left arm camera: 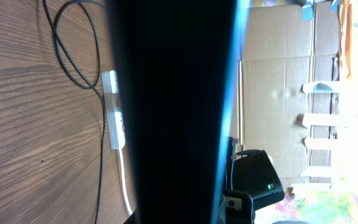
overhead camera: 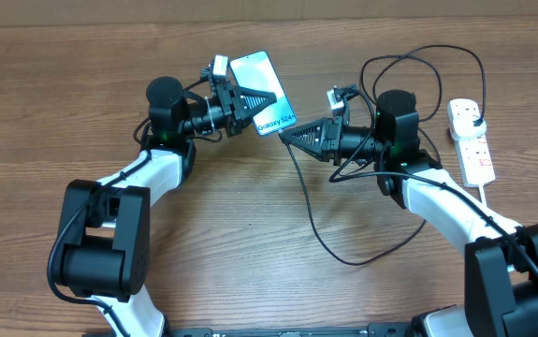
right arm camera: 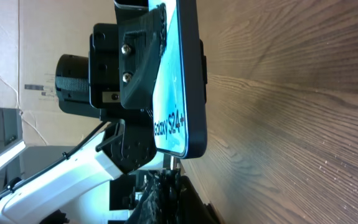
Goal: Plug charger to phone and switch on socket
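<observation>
While left gripper (overhead camera: 254,101) clamped phone (overhead camera: 261,75) upper centre, right gripper (overhead camera: 289,134), shut on charger (overhead camera: 308,217), faced its bottom edge. Plug-in step; next needs tip-to-port alignment. Socket (overhead camera: 470,140) untouched, far right.

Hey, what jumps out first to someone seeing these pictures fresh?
The phone, pale screen up, is held off the table in the left jaws at upper centre. The right jaws, shut on the tip of the charger, point at its bottom edge, while the white socket lies at the far right.
</observation>
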Robot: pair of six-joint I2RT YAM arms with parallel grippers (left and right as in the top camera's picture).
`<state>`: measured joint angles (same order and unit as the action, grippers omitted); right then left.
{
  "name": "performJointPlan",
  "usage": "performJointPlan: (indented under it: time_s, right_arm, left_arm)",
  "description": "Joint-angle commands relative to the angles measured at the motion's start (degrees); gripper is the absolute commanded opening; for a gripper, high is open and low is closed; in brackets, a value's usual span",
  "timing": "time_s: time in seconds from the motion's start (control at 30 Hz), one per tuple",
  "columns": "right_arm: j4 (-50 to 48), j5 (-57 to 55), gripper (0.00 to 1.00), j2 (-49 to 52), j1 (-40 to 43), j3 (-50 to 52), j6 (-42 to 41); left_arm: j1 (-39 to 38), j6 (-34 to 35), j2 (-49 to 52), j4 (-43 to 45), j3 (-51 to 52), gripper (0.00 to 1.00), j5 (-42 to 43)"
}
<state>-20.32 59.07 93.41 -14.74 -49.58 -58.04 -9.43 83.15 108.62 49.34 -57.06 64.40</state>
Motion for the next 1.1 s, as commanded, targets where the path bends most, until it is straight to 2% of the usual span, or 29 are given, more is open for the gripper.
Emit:
performJointPlan:
  time_s: [0.0, 0.43, 0.53, 0.63, 0.67, 0.7, 0.87, 1.07]
  right_arm:
    - [-1.36, -6.88, 0.04, 0.22, 0.2, -0.2, -1.16]
    - [-1.38, -9.94, 0.04, 0.22, -1.33, -0.2, -1.11]
    - [-1.55, -8.46, 0.04, 0.22, -0.94, -0.2, 0.31]
    - [-2.49, -4.87, 0.04, 0.17, -0.39, -0.2, 5.27]
    - [-2.6, -3.89, 0.12, 0.13, -0.39, -0.2, 6.93]
    - [-2.58, -3.1, 0.26, -0.07, -0.46, -0.2, 9.2]
    - [-1.4, -3.89, 0.72, -0.39, -3.87, -0.24, 19.47]
    - [12.94, -19.8, 0.79, -0.39, -10.56, -2.34, 33.35]
  left_arm:
    - [-1.14, -1.6, -1.46, 0.66, -1.11, 0.04, 6.88]
    - [-3.1, 0.87, -1.46, 0.66, -1.11, 0.04, 4.83]
    - [-2.51, -0.26, -1.46, 0.66, -1.11, 0.05, 4.39]
    - [-0.79, -2.43, -1.46, 0.61, -1.11, 0.04, 4.0]
    - [-0.15, -2.82, -1.46, 0.55, -1.11, 0.04, 3.76]
    - [0.48, -3.43, -1.46, 0.33, -1.11, 0.04, 3.32]
    - [3.61, -6.23, -1.46, -2.58, -1.11, 0.04, 2.01]
    - [7.48, -10.51, -1.46, -8.96, -1.11, 0.04, 1.05]
